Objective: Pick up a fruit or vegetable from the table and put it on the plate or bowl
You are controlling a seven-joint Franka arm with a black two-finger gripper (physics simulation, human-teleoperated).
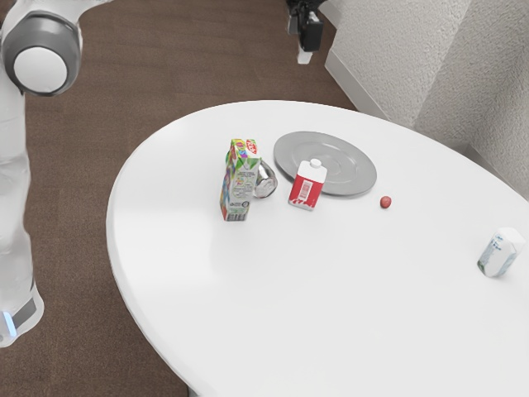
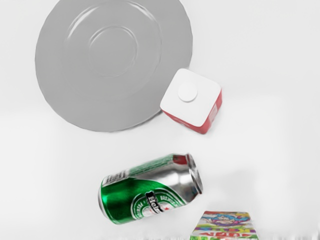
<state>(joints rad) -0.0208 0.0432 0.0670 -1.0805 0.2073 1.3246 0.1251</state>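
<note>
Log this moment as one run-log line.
gripper: high above table | small red fruit: on table, beside gray plate, untouched | plate: empty | status: pick pending

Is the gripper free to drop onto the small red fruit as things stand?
Probably yes: the red fruit lies alone, apart from the plate and red carton, with the gripper high above.
</note>
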